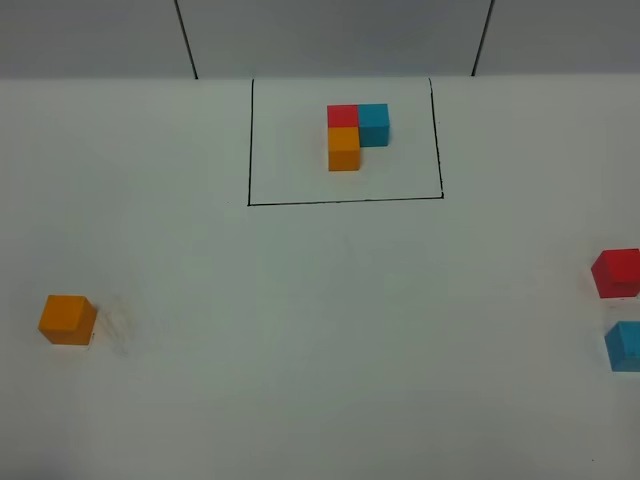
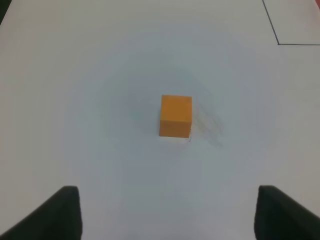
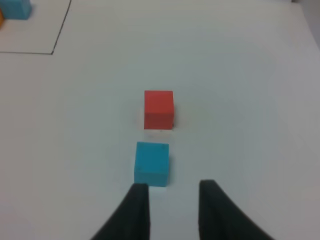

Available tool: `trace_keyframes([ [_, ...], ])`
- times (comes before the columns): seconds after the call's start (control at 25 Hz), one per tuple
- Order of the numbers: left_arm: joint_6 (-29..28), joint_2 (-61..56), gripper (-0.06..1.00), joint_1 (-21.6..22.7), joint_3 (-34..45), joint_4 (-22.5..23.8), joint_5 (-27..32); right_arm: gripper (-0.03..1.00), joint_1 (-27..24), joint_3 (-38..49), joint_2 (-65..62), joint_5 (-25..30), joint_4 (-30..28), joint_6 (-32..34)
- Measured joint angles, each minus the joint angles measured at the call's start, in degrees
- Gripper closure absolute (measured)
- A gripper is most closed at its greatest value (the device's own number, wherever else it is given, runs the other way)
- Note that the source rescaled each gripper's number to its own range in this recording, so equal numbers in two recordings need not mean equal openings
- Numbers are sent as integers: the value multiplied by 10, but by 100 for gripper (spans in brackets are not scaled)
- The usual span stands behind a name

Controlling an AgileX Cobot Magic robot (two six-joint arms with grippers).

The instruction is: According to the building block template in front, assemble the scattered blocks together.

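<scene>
Building block template [image 1: 352,132]: red, blue and orange cubes touching in an L, in the upper middle of the high view. Red and blue sit side by side, and orange is just below red.
Black frame [image 1: 345,201]: a thin drawn rectangle around the trio, with bare table between line and cubes.
Orange cube [image 1: 67,318]: alone at the left edge of the high view, below mid-height, well apart from the template.
Red cube [image 1: 616,272]: at the right edge of the high view, a little below mid-height.
Blue cube [image 1: 625,345]: just below the red one, with a small gap between them, partly cut by the right edge.
Left gripper [image 2: 168,190]: fingers spread wide with nothing between them. Its wrist view shows the orange cube [image 2: 175,116] ahead of the tips, untouched.
Right gripper [image 3: 174,185]: fingers drawn close together, holding nothing. The blue cube [image 3: 151,163] lies just past the tips and the red cube [image 3: 159,109] beyond it.
Table [image 1: 320,330]: plain white, carrying all the cubes.
</scene>
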Motion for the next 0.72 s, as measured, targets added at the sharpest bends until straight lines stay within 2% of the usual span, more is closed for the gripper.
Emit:
trace_keyframes([
  [0.72,0,0,34,0,0,4,0,97,0,0,0,0,0,0],
])
